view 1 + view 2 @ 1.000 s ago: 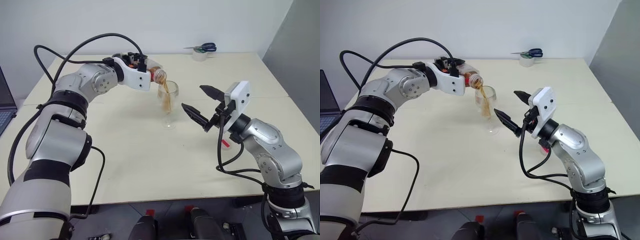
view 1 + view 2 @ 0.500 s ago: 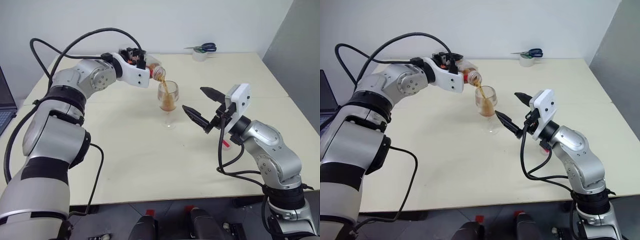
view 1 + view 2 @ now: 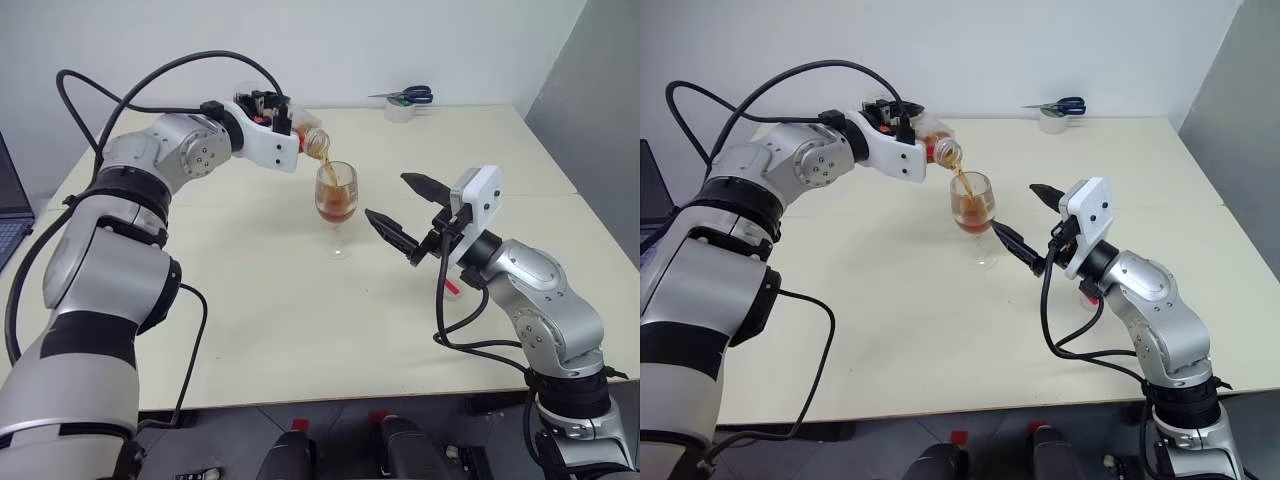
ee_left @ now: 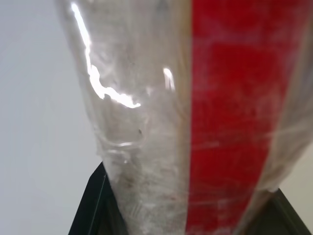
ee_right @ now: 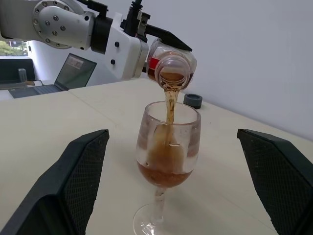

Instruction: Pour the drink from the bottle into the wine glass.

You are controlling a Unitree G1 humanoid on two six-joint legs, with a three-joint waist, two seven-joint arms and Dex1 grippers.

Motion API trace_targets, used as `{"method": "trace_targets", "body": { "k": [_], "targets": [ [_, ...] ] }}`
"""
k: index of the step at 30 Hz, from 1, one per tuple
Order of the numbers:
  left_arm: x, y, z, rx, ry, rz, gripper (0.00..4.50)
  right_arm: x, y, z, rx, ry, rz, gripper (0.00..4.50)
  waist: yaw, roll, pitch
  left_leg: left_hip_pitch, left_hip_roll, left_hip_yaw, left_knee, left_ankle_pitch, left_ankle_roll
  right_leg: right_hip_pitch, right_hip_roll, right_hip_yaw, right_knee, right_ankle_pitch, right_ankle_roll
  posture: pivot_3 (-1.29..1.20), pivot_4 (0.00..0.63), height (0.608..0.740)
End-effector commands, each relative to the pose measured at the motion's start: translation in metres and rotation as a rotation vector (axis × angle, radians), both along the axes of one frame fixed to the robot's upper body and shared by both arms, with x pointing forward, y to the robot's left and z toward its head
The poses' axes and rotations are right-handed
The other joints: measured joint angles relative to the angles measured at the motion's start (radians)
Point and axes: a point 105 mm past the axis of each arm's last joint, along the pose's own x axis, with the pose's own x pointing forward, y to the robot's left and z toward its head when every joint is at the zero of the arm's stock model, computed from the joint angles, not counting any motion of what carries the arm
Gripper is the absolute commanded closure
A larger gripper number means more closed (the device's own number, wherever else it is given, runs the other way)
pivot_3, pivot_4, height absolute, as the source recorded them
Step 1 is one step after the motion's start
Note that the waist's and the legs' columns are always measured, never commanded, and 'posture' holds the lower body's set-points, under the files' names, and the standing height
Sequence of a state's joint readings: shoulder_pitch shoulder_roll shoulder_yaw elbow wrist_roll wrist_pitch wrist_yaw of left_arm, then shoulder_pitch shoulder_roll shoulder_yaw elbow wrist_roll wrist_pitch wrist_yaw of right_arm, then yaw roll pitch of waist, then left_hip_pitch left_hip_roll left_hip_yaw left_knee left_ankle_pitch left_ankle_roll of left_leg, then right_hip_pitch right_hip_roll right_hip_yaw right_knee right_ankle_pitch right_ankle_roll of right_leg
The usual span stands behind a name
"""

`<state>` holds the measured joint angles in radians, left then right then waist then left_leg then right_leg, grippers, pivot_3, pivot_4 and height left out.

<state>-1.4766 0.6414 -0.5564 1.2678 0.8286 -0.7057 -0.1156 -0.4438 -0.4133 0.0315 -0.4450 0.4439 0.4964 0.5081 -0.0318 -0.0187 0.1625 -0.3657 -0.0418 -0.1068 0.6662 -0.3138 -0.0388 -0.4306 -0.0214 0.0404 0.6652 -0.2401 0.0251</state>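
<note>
left pincer [image 3: 290, 128]: my grip clamps the bottle [image 3: 312, 142], tipped over the wine glass [image 3: 336, 205]
drink [image 5: 164, 172]: streaming into the bowl
wine glass: mid desk [image 3: 300, 320]
right pincer [image 3: 400, 210]: spread wide, right of the glass

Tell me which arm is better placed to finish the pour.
Left: its left gripper holds the tipped bottle above the wine glass. The right gripper is open beside the glass.

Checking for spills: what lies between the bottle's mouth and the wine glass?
In the right wrist view, a thin stream of the drink falls from the bottle into the wine glass.
</note>
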Motion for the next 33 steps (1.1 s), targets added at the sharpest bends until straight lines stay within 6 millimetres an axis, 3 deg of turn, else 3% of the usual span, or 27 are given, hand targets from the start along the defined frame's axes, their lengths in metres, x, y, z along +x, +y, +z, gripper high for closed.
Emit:
{"method": "trace_targets", "body": {
  "k": [1,12,22,33],
  "targets": [
    [-0.003,-0.005,0.027,-0.015,-0.079,-0.015,2.81,-0.005,-0.001,0.015,0.01,-0.062,0.002,0.0,0.0,0.0,0.0,0.0,0.0,0.0,0.0,0.0,0.0,0.0,0.0,0.0,0.0,0.0,0.0,0.0,0.15,0.74],
    [-0.003,-0.007,0.027,-0.026,-0.076,-0.02,2.81,-0.005,-0.001,0.013,0.012,-0.06,0.001,0.0,0.0,0.0,0.0,0.0,0.0,0.0,0.0,0.0,0.0,0.0,0.0,0.0,0.0,0.0,0.0,0.0,0.15,0.74],
    [-0.007,-0.014,0.025,-0.203,0.011,-0.085,2.81,-0.008,0.003,0.02,0.007,-0.065,0.015,0.0,-0.001,0.0,0.0,0.0,0.0,0.0,0.001,0.0,0.0,0.0,0.0,0.0,0.001,0.0,0.0,0.0,0.15,0.74],
    [-0.013,-0.014,0.024,-0.604,0.165,-0.168,2.81,-0.006,0.004,0.018,-0.016,-0.068,0.058,0.0,-0.002,0.0,0.0,-0.001,0.001,-0.001,0.002,0.0,0.0,0.0,0.0,0.0,0.002,0.0,0.0,0.0,0.15,0.74]
  ]
}}
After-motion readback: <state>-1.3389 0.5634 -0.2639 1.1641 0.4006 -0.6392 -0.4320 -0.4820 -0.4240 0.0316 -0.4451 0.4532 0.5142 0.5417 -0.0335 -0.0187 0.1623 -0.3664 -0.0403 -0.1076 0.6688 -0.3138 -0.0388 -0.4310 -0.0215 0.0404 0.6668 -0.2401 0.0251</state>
